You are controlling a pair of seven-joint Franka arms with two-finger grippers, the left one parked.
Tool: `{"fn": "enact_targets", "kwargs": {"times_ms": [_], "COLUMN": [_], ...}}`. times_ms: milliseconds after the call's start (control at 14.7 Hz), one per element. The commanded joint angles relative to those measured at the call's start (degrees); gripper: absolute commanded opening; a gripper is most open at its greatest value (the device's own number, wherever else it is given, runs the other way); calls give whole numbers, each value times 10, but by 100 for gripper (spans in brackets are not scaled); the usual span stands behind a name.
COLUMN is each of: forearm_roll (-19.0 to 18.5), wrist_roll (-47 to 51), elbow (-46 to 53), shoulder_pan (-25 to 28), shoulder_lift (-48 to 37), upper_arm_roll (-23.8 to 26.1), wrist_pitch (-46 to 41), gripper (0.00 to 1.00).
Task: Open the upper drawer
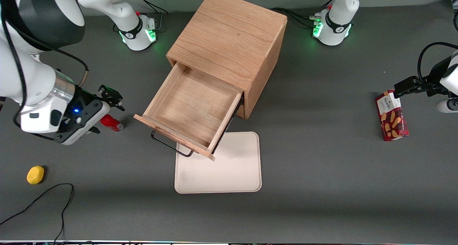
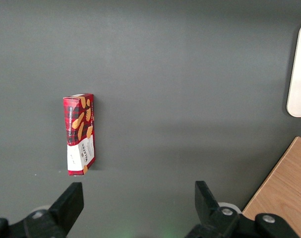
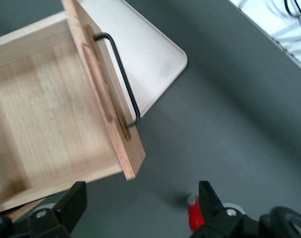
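The oak cabinet (image 1: 229, 37) stands mid-table. Its upper drawer (image 1: 193, 109) is pulled far out toward the front camera, and its inside is bare wood. The thin black wire handle (image 1: 170, 146) sticks out from the drawer front, free of any grip. My gripper (image 1: 111, 98) hovers above the table toward the working arm's end, well apart from the drawer front, open and holding nothing. The right wrist view shows the drawer (image 3: 46, 99), its handle (image 3: 123, 74), and my open gripper (image 3: 140, 206) with grey table between the fingers and a small red object by the right one.
A small red object (image 1: 111, 123) (image 3: 195, 218) lies on the table under my gripper. A beige tray (image 1: 232, 169) sits partly beneath the drawer front. A yellow lump (image 1: 35, 174) and a black cable (image 1: 53, 198) lie nearer the front camera. A red biscuit box (image 1: 391, 116) lies toward the parked arm's end.
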Motion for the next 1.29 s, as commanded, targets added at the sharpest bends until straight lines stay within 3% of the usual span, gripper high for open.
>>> {"fn": "enact_targets", "kwargs": {"times_ms": [0,272,612,749,953,1225], "forearm_roll": [10,6,-9,-22,-74,-74], "wrist_roll": [71,166,191,191,191,229], "elbow": [26,-5,-88,-103,-140,-168], "shoulder_pan": [-3,-46,-114,-173,-235,-237], "shoulder_lift": [-16,-82,-152,-162,-193,-203], "upper_arm_roll": [-13,-2,10,58,135,132], "wrist_pitch": [-48,-65,-65,-64,-61,-38], "gripper": [100,100,100,100,100,100]}}
